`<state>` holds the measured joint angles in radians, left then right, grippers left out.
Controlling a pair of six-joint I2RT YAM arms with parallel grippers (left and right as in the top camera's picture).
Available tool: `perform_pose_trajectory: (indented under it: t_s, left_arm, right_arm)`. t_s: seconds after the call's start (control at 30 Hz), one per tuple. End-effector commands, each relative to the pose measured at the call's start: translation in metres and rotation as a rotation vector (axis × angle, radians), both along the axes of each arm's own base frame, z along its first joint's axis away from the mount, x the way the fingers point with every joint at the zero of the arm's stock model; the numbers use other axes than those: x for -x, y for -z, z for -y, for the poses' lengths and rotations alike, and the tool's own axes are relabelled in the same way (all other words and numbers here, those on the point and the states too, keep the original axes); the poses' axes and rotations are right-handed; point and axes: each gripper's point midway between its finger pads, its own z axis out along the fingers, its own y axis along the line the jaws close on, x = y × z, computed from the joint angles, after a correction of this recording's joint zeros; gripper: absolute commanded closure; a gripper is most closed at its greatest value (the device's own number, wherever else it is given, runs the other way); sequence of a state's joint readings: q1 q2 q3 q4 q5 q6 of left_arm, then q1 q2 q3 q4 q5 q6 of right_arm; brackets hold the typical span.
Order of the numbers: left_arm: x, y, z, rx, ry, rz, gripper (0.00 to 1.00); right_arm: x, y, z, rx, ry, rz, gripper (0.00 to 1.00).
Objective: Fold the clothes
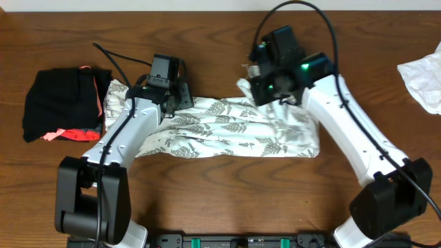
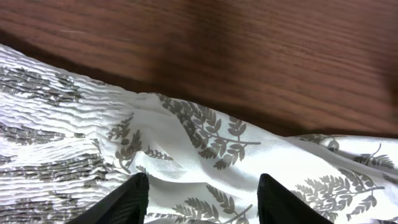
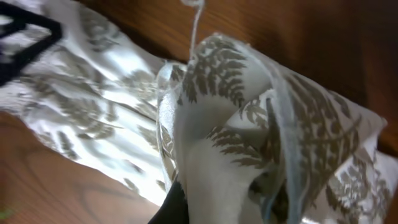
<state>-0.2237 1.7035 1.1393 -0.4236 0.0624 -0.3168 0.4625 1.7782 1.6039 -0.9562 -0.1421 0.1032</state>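
Bunched right up against the right wrist lens is a gathered fold of the thin white fabric dress with a grey-green fern-leaf print (image 3: 236, 124). My right gripper (image 3: 177, 208) is pressed together on it, pinching that corner and holding it up off the wood. From overhead the dress (image 1: 227, 127) lies as a long crumpled band across the middle of the table, running left to right between the two arms, with the raised corner at its far right end. My left gripper (image 2: 202, 205) hangs over the far left part of the band with its fingers (image 2: 132, 200) spread. Cloth shows in the gap, but nothing is pinched there.

I judge this to be early in the fold: one corner is taken, the other is not. The next move, as I read it, calls for the right gripper to open and let go of the cloth while the left stays where it is. Once both ends are gripped, they can be lifted together and laid over toward the near side. The fabric is thin and rucked, so I'd expect it to drag unless both sides rise evenly.

All of this sits on a dark brown wooden table (image 1: 220, 200) with visible grain. At the left lies a black fabric bundle with coral-pink trim (image 1: 65, 103), just beside the dress's left end. At the far right edge is a plain white crumpled cloth (image 1: 422, 79), well apart. Of the room I see only a pale strip (image 1: 138, 3) beyond the far table edge.
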Motion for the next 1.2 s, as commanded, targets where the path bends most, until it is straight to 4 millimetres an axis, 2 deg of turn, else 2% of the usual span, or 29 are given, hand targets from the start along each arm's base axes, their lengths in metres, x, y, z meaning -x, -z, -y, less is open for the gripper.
perform_pose_trajectory:
  t_s: [0.0, 0.4, 0.63, 0.77, 0.8, 0.83, 0.87, 0.97, 1.17]
  left_arm:
    - [0.003, 0.002, -0.006, -0.026, -0.005, -0.004, 0.43]
    - [0.002, 0.002, -0.006, -0.030, -0.007, -0.003, 0.43]
    - [0.003, 0.002, -0.006, -0.030, -0.007, -0.004, 0.43]
    - [0.002, 0.002, -0.006, -0.030, -0.007, -0.003, 0.43]
    - [0.003, 0.002, -0.006, -0.030, -0.007, -0.004, 0.43]
    - [0.003, 0.002, -0.006, -0.029, -0.006, -0.004, 0.43]
    - [0.003, 0.002, -0.006, -0.030, -0.007, -0.004, 0.43]
    - [0.003, 0.002, -0.006, -0.029, -0.006, -0.004, 0.43]
    - [0.004, 0.002, -0.007, -0.030, -0.006, -0.008, 0.43]
  right_arm:
    - [0.006, 0.001, -0.024, -0.021, -0.043, -0.005, 0.99]
    - [0.040, 0.065, -0.074, 0.058, -0.176, -0.141, 0.99]
    - [0.046, 0.089, -0.090, 0.071, -0.193, -0.170, 0.99]
    - [0.042, 0.088, -0.096, 0.053, -0.198, -0.148, 0.99]
    - [0.042, 0.087, -0.098, 0.044, -0.201, -0.148, 0.96]
    - [0.043, 0.087, -0.099, 0.038, -0.203, -0.151, 0.86]
    - [0.044, 0.087, -0.100, 0.028, -0.207, -0.157, 0.82]
    - [0.045, 0.086, -0.101, 0.021, -0.210, -0.162, 0.80]
    - [0.031, 0.069, -0.085, 0.002, -0.137, -0.136, 0.75]
